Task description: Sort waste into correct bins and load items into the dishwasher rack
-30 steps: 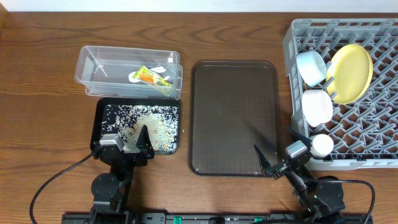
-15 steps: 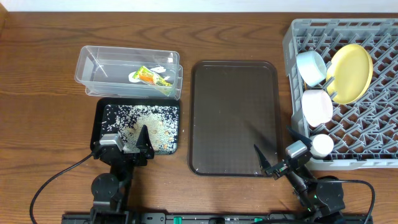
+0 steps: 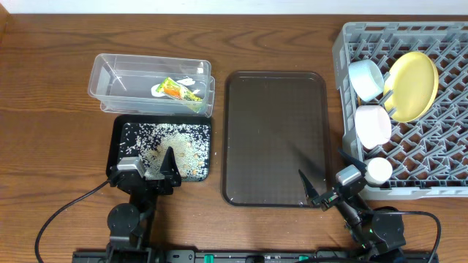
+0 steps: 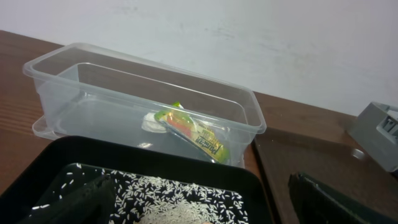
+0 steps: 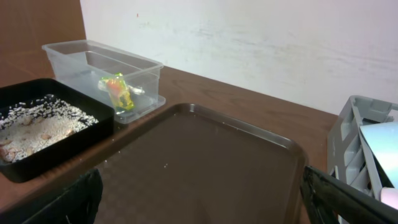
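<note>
Bench (image 3: 51,146) layout, overhead view:

- The clear tub (image 3: 110,79) sits toward the far left corner of the bench. The wrapper (image 3: 178,90) lies inside it, near the tub's right end, with white paper bits beside it.
- The black tray (image 3: 115,150) sits just beside the near long side of the tub. The rice grains (image 3: 175,145) are spread over its floor, densest toward its right half.
- The brown serving tray (image 3: 274,139) lies at the bench centre, apart from both bins.
- The rack (image 3: 439,172) occupies the right end of the bench. The yellow plate (image 3: 412,85) stands tilted on edge among the pegs. The light blue bowl (image 3: 365,78) rests just left of the plate, and the pinkish-white bowl (image 3: 373,124) sits next to it on the near side. A small white round item (image 3: 379,170) sits at the rack's near left corner; it may be a cup, but the view does not settle this.

Left jaws: open wide, gripping nothing, positioned over the near edge of the black tray.

Right jaws: open wide, gripping nothing, positioned between the near right corner of the brown serving tray and the rack's near left corner.
</note>
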`<state>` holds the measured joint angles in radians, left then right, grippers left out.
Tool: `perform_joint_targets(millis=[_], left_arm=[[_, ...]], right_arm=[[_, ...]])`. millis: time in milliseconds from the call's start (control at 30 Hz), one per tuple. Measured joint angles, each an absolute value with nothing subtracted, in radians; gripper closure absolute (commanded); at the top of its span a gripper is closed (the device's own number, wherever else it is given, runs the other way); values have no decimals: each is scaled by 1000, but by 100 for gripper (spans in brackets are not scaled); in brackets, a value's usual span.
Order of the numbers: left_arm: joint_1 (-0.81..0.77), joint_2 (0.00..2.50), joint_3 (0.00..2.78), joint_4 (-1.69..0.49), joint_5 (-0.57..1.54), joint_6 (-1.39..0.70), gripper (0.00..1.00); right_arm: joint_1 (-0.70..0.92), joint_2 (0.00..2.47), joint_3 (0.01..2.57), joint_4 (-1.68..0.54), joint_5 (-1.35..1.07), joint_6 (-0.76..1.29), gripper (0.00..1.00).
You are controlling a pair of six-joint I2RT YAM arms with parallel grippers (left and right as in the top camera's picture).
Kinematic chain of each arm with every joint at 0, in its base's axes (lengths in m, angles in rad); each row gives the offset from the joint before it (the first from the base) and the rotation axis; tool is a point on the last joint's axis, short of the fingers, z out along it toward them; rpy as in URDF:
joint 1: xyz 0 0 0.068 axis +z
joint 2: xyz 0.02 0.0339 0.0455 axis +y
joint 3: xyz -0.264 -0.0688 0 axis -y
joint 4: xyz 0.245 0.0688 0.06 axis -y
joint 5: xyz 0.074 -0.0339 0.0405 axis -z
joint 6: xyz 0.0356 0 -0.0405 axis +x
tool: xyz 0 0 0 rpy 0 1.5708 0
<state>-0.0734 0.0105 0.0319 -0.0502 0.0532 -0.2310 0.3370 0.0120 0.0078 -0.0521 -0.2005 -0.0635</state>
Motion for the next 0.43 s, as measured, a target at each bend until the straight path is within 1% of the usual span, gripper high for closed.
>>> perform_joint_targets(millis=[433], left_arm=[[-73, 10, 32, -50, 53, -231, 9]], right_arm=[[337, 12, 8, -52, -200, -64, 1]])
